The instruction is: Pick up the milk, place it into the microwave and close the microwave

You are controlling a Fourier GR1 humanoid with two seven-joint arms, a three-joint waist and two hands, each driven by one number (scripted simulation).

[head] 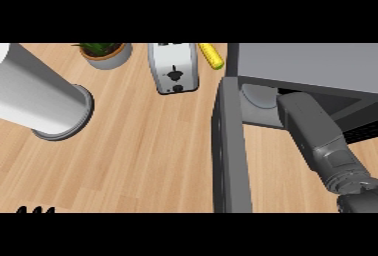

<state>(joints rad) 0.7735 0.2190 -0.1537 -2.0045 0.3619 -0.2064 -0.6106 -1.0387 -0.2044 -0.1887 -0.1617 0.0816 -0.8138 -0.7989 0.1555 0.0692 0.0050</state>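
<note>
The grey microwave (310, 62) stands at the right with its door (230, 150) swung wide open, seen edge-on and pointing toward me. A pale turntable plate (258, 97) shows just inside the opening. My right forearm (310, 130) reaches up into the microwave's cavity, and the hand at its end is hidden inside. No milk shows anywhere in view. Only the fingertips of my left hand (33, 210) show at the lower left edge, straight and pointing up, at rest.
A silver toaster (176, 70) lies at the back centre, with a yellow corn cob (212, 56) beside it and a potted plant (103, 52) to its left. A tall white cylinder (37, 92) on a grey base stands at the left. Wooden counter (148, 150) spreads between them.
</note>
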